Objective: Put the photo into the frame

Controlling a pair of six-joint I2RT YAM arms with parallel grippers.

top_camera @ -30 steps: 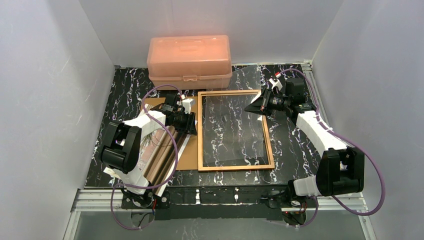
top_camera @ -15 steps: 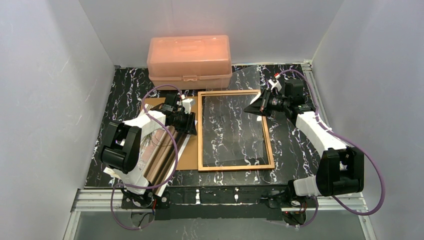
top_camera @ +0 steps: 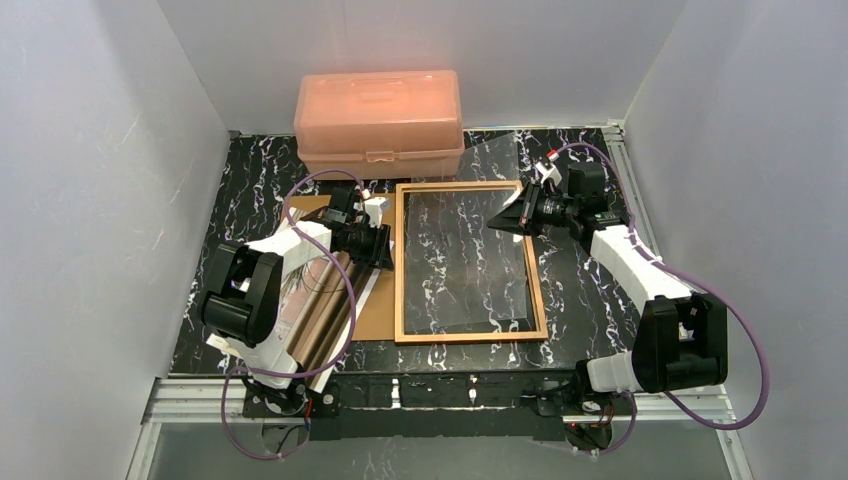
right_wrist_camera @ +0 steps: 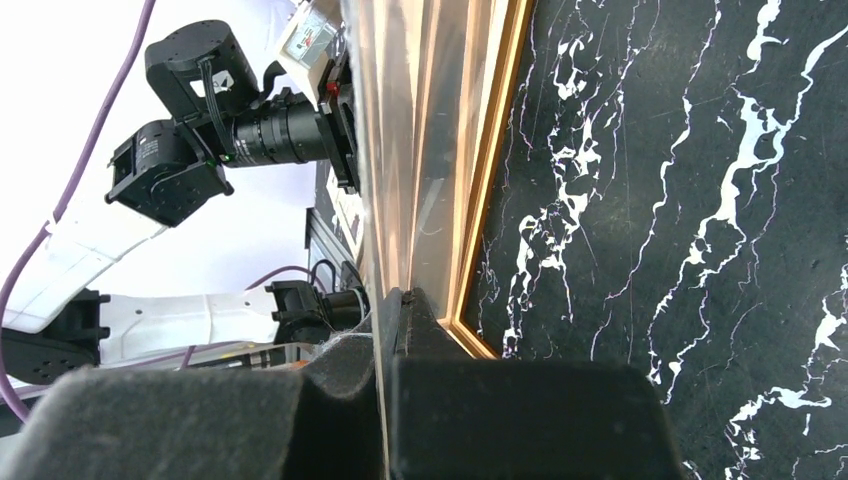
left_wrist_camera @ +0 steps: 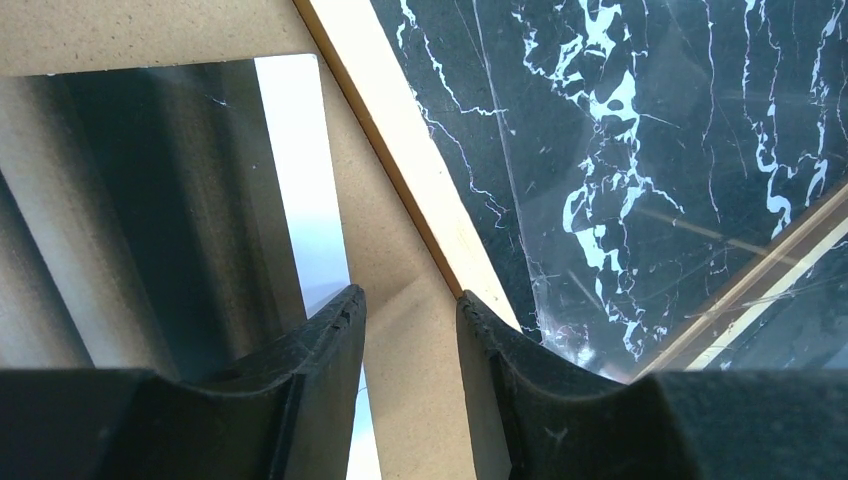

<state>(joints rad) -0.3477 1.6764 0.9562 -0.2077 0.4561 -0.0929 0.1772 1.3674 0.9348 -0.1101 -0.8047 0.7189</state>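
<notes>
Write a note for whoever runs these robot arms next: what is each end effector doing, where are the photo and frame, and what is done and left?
The left end effector is open and empty, low over the brown board between the photo's edge and the frame.
The right end effector is shut on the clear sheet, holding its right edge up, tilted over the frame.
The photo lies picture side up on the brown board, left of the frame.
The frame lies flat mid-table.
Done: one side of the sheet is raised.
Left: clear the sheet, then put the photo in.
</notes>
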